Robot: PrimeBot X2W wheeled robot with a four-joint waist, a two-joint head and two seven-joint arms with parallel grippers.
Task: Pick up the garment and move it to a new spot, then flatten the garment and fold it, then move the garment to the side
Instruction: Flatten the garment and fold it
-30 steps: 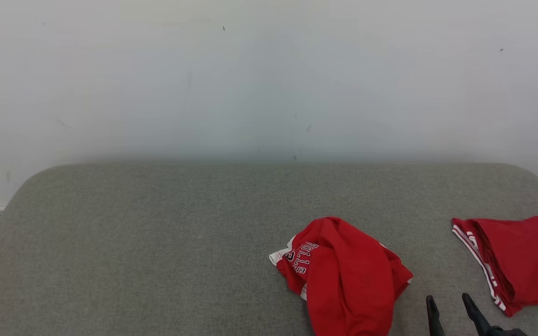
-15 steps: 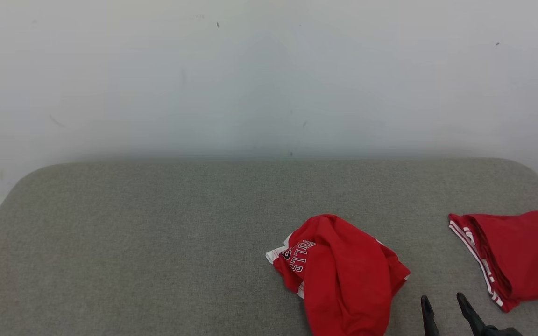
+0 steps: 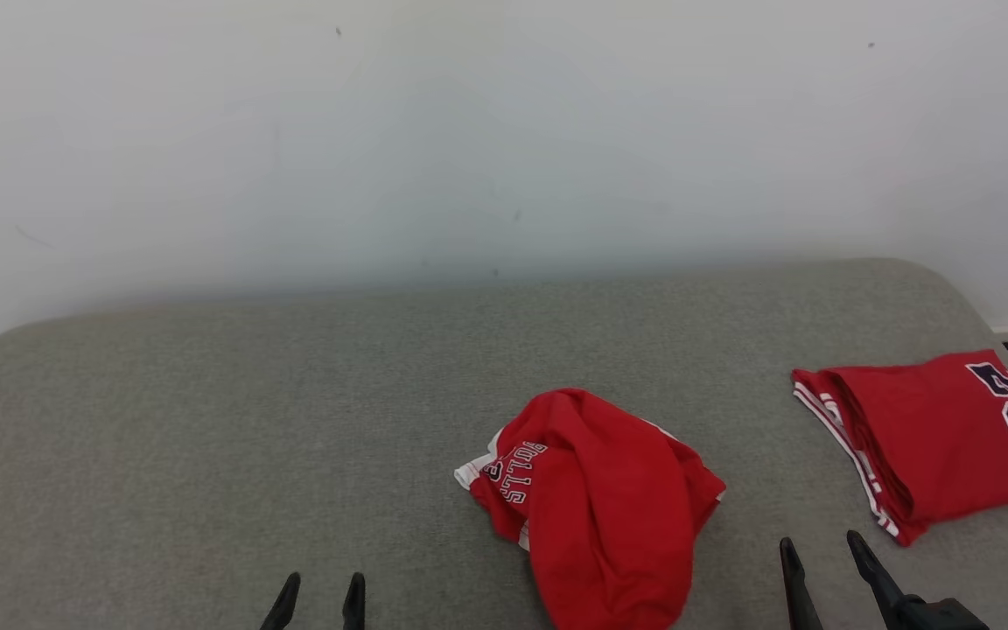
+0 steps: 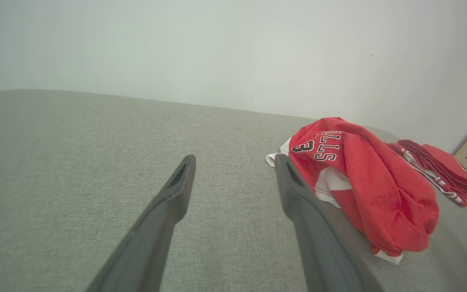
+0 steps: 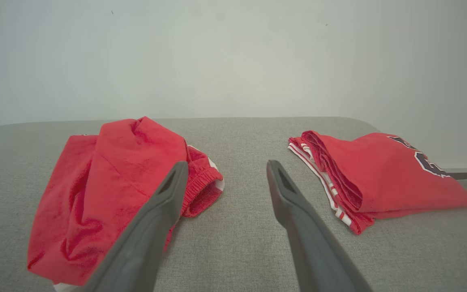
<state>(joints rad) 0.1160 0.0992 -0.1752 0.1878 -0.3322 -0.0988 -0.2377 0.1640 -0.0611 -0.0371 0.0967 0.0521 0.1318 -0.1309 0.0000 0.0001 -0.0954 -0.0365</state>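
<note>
Head view first: your crumpled red Bulls garment (image 3: 596,507) sits heaped at lower centre of the frame on the grey cushioned surface (image 3: 206,420), neither gripper touching it. Left gripper (image 3: 323,588) at the bottom edge, fingers spread, empty. Right gripper (image 3: 821,547) at lower right, spread and empty too. A folded red garment (image 3: 933,437) lies at the right edge. My read: nothing's started, so pickup, flattening, folding and the shift aside are all ahead of you.

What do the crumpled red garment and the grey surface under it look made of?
Crumpled red garment: soft matte knit fabric, likely jersey; it slumps in loose folds. Grey surface: matte woven upholstery cloth, going by its fine flecked weave.
</note>
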